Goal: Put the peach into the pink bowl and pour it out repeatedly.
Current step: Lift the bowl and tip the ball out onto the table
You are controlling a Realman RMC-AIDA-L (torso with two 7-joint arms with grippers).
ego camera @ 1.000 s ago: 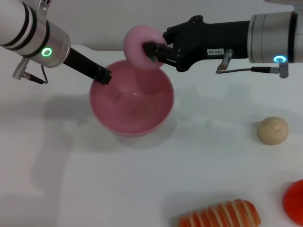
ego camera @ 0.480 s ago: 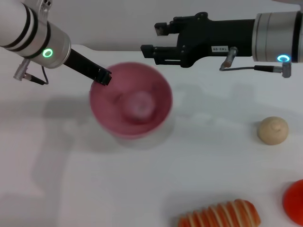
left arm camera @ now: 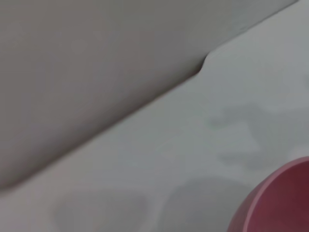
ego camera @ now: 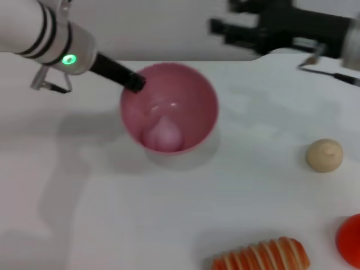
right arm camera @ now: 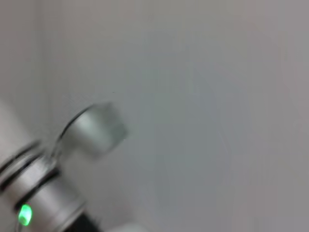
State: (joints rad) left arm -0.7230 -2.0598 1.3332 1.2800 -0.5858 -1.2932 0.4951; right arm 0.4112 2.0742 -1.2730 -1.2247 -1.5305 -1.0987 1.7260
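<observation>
Peach: you had the peach (ego camera: 163,135) lying at the bottom of the pink bowl (ego camera: 194,93), pointed end up, touching no claw.
Pink bowl: it was held tilted above the white table (ego camera: 112,214), mouth open to your head camera; your left wrist view caught only a curve of its rim (left arm camera: 275,198).
Left gripper: your left gripper (ego camera: 134,82) was clenched on the bowl's far-left rim, the arm reaching in from the upper left.
Right gripper: your right gripper (ego camera: 219,27) hung blurred above the table's far edge, well apart from the bowl, its fingers spread and carrying nothing.
Other things: you had 1 beige ball (ego camera: 324,155) off to the right, 1 red round object (ego camera: 350,239) at the right edge, and 1 orange-and-white striped piece (ego camera: 262,256) at the near edge.
</observation>
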